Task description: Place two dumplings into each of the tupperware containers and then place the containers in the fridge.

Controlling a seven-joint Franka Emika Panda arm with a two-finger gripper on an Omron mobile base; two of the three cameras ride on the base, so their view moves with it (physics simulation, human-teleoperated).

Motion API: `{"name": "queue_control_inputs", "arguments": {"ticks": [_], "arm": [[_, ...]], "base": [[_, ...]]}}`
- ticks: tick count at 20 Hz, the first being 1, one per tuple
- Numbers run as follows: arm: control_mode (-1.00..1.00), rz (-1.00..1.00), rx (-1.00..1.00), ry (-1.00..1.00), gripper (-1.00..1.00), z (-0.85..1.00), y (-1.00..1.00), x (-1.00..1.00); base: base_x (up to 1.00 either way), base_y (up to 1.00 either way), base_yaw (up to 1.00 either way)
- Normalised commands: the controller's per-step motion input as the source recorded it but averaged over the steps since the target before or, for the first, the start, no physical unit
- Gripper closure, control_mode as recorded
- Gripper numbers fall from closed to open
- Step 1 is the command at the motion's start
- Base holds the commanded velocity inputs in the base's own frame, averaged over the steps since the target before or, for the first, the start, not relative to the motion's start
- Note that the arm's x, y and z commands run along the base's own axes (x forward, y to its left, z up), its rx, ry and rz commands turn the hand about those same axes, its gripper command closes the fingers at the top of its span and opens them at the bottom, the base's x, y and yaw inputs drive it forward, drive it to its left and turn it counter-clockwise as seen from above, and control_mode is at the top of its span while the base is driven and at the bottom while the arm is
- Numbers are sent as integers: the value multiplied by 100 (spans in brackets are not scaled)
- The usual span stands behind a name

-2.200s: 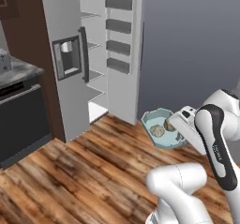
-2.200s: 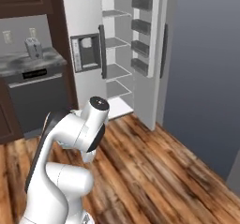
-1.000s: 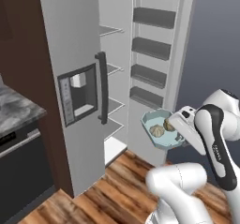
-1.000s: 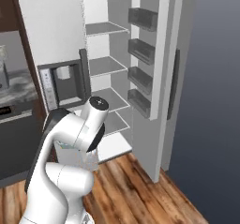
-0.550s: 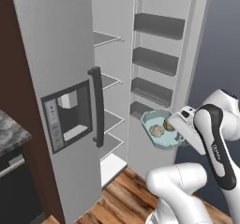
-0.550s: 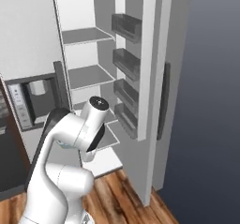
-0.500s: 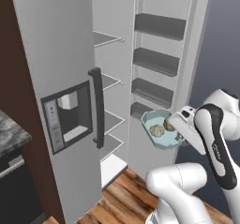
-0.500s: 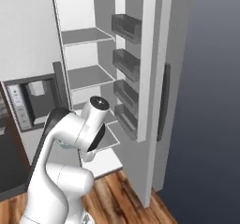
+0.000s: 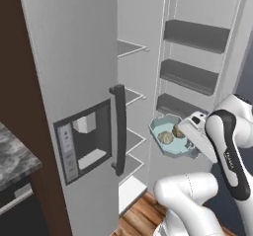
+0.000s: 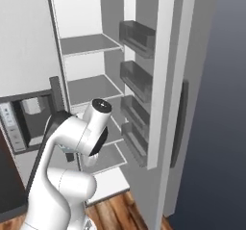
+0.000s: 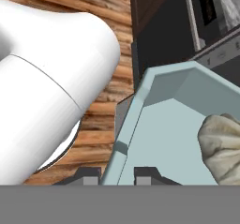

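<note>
Base cams flank arm, both facing open fridge (image 9: 89, 82); hand cam close.

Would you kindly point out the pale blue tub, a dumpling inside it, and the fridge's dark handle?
pale blue tub (image 9: 163, 129): left base view, bare floor near its rim.
dumpling (image 9: 167, 137): left base view, its top.
fridge handle (image 9: 120, 131): left base view, mid-bar.

Even, soft rendered light with no glare; the open fridge (image 9: 148, 106) interior reads bright and pale, while the right of the right base view falls to dark blue-grey. Shadows are faint. Edges look slightly soft, perhaps from low resolution.
</note>
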Motion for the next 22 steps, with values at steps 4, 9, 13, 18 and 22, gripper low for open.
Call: {"name": "queue_control_inputs", "arguments": {"ticks": [4,9,13,18,22], "arm": [[100,0,0,0,100,0,0,0],[100,0,0,0,100,0,0,0],[100,0,0,0,100,0,0,0],[100,0,0,0,100,0,0,0],[100,0,0,0,100,0,0,0]], "base": [[71,0,4],[17,1,17],[26,0,31],[58,0,32],[18,-12,31]]}}
